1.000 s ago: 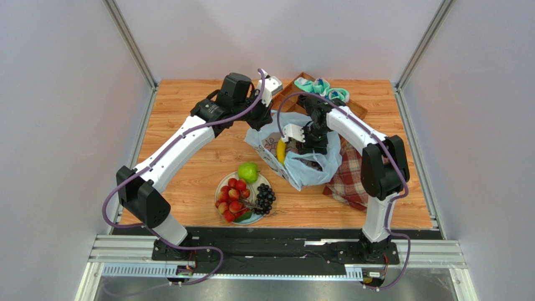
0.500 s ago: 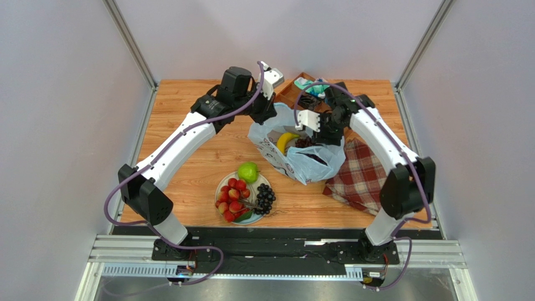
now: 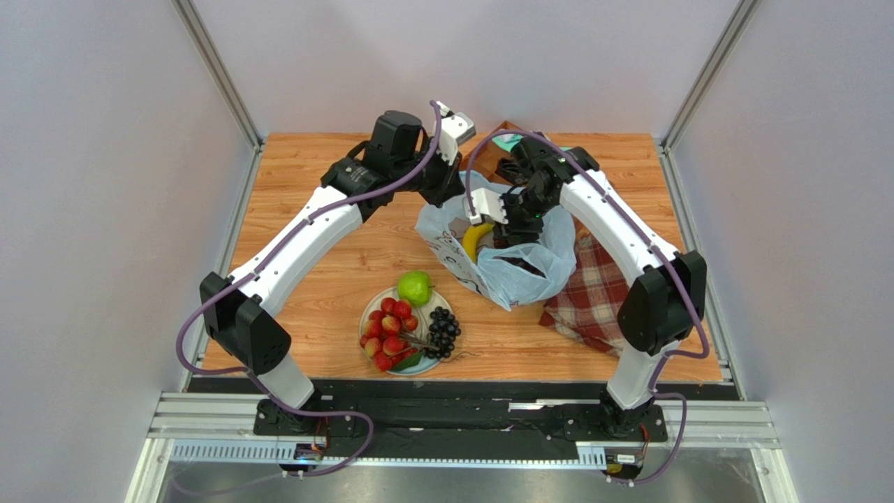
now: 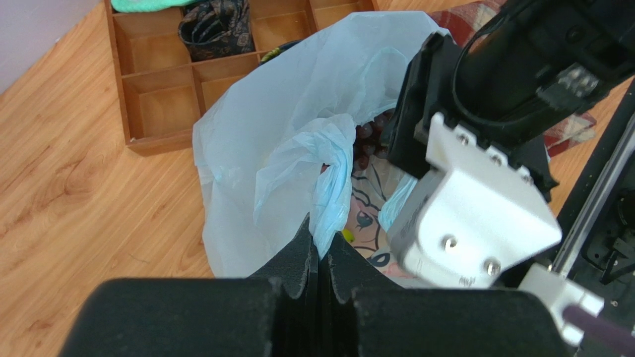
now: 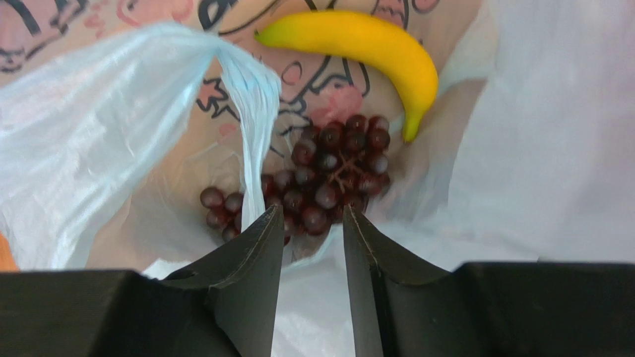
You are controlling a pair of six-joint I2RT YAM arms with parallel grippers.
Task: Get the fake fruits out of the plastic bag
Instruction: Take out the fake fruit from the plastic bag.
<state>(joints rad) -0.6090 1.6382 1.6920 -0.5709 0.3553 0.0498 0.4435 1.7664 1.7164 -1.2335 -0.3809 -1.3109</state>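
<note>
The table (image 3: 315, 262) is wood, with both arms reaching over its far half. The left arm (image 3: 304, 236) comes in from the left and the right arm (image 3: 619, 225) from the right, and they meet above the bag (image 3: 514, 283). The bag stands open near the table's middle, pale blue and crinkled, with cartoon print on its inner wall. Its right side lies on a plaid cloth (image 3: 593, 299). Just behind the bag is a wooden tray (image 4: 160, 104) with compartments.

A plate (image 3: 366, 311) sits near the front, apart from the bag.

The left claw (image 4: 322, 256) is pinched tight on a bunched strip of the bag's rim and holds that side up. The right claw (image 5: 313, 216) points down into the bag's mouth. Its fingers stand partly apart with nothing between them, just above the fruit.

Two fruits lie inside the bag. The banana (image 5: 358, 41) rests against the printed wall, and the grapes (image 5: 328, 178) lie on the bottom, right under the right claw.

On the plate are the red fruits (image 3: 388, 330) and a second bunch (image 3: 443, 330) of dark grapes on their right. The apple (image 3: 414, 286) sits at the plate's far edge.
</note>
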